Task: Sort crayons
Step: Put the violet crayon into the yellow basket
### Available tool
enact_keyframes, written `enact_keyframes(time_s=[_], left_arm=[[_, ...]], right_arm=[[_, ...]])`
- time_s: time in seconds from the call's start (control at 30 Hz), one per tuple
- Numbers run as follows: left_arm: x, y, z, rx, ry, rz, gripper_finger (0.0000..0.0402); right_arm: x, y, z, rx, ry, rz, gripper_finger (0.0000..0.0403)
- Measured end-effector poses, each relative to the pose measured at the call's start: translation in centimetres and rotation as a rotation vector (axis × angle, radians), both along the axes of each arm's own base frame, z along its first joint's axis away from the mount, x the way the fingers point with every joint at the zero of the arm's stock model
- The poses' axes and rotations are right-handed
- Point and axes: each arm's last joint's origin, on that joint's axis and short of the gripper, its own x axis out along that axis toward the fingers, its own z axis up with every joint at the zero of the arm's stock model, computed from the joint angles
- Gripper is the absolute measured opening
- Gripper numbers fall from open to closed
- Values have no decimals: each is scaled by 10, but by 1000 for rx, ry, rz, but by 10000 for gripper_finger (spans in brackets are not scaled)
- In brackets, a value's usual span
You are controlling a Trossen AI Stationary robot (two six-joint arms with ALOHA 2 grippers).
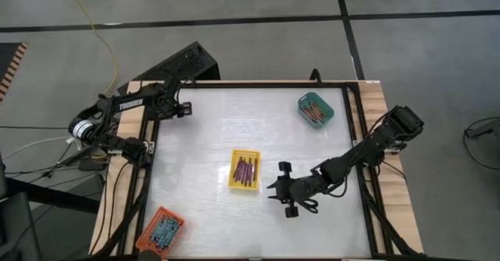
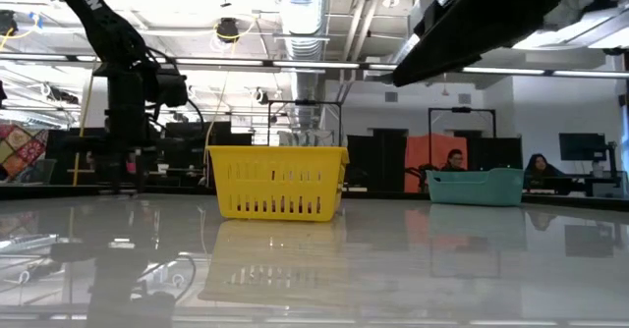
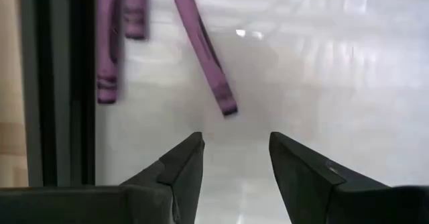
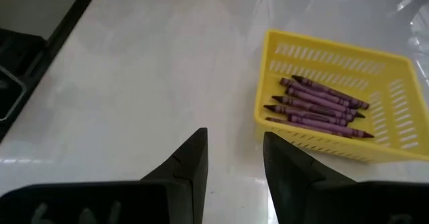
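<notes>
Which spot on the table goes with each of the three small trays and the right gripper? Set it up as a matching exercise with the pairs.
Things:
1. yellow tray
2. teal tray
3. orange tray
4. right gripper

Places, by the high view:
A. table's near left corner, holding bluish crayons
B. middle of the table, holding purple crayons
C. just right of the yellow tray, jaws open and empty
D. far right part of the table, holding reddish crayons

Pairs: 1-B, 2-D, 3-A, 4-C
</notes>
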Motion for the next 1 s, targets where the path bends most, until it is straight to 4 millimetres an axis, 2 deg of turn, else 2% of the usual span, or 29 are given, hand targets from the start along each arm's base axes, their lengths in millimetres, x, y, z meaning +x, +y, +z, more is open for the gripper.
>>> enact_keyframes(time_s=[0.2, 0.37, 0.73, 0.87, 1.0], left_arm=[[2, 3, 1, 39, -31, 94, 162], [6, 8, 3, 117, -61, 238, 162], [14, 10, -3, 117, -14, 293, 161], [18, 11, -8, 80, -44, 308, 133], [20, 14, -15, 36, -34, 308, 83]], right_arm=[[4, -7, 0, 14, 8, -5, 138], [5, -9, 0, 7, 6, -5, 138], [-2, 5, 0, -18, 11, 85, 138], [-4, 8, -1, -37, 12, 107, 138], [-6, 10, -1, -49, 18, 120, 138]])
